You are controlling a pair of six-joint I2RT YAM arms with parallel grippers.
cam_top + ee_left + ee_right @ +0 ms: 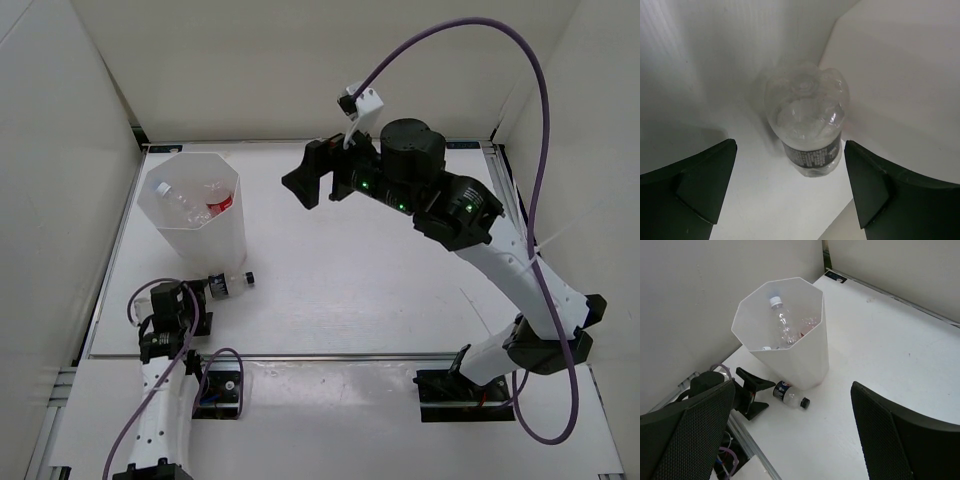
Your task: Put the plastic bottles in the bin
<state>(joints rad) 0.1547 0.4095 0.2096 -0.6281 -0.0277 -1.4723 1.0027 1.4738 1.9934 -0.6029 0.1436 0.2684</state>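
Note:
The white bin (236, 228) stands at the table's left; it also shows in the right wrist view (807, 362). Inside it lie a clear white-capped bottle (782, 322) and a red-labelled bottle (221, 205). A dark-capped bottle (228, 284) with a dark label lies on the table against the bin's near side, cap to the right. My left gripper (203, 292) is open, low, just left of that bottle's base. In the left wrist view the bottle (807, 125) lies ahead of the open left gripper (790, 195), apart from both fingers. My right gripper (312, 175) is open and empty, high above mid table.
The enclosure's white walls stand at the left, back and right. The bin wall (705, 55) is close behind the lying bottle. A metal rail (330, 356) runs along the table's near edge. The right arm's purple cable (540, 120) arcs overhead.

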